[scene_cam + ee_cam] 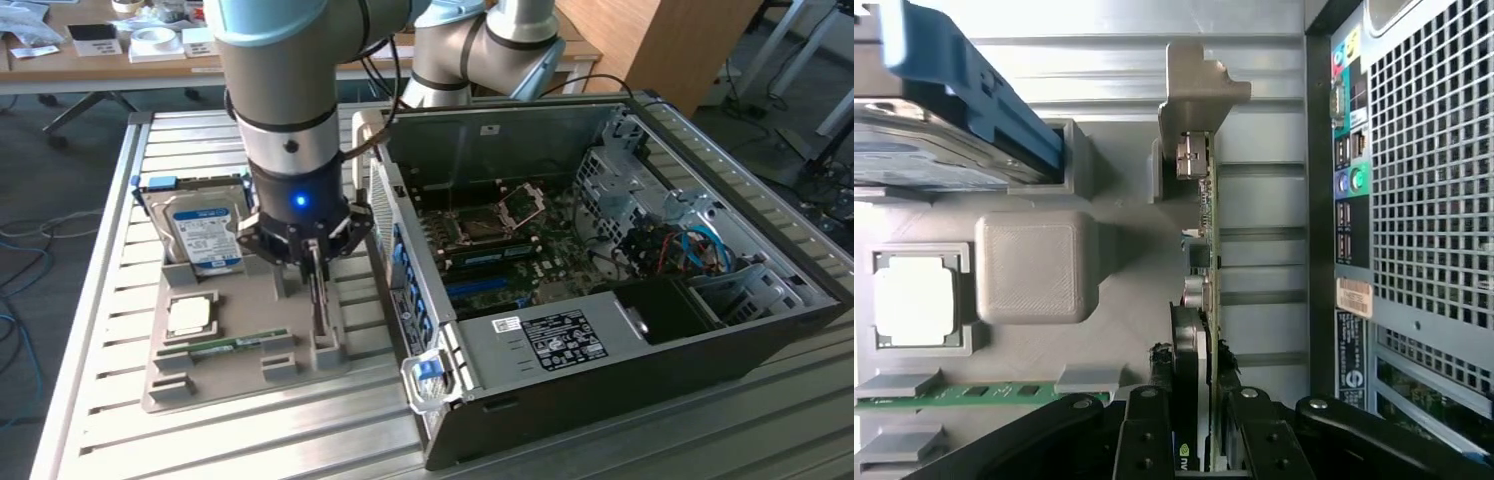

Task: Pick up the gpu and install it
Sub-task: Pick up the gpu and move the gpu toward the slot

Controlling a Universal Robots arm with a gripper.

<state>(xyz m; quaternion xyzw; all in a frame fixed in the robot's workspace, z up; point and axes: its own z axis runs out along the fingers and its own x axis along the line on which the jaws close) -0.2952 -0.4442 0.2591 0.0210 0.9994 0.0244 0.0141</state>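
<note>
The gpu (320,305) stands on edge in a slot of the grey holder tray (227,388), at the tray's side nearest the computer case. My gripper (316,262) hangs straight down over it. In the wrist view the thin card (1204,250) runs away from me with its metal bracket (1199,95) at the far end. The two black fingers (1146,430) sit one on each face of the card's near end, pressed against it. The gripper (1199,440) is shut on the gpu, which still rests in its slot.
The tray also holds a silver hard drive (207,235) with a blue-white label, a square processor (194,315) and a green memory stick (227,347). The open computer case (601,340) lies close beside the tray, its motherboard (507,250) exposed. Its rear panel (1414,180) stands next to the card.
</note>
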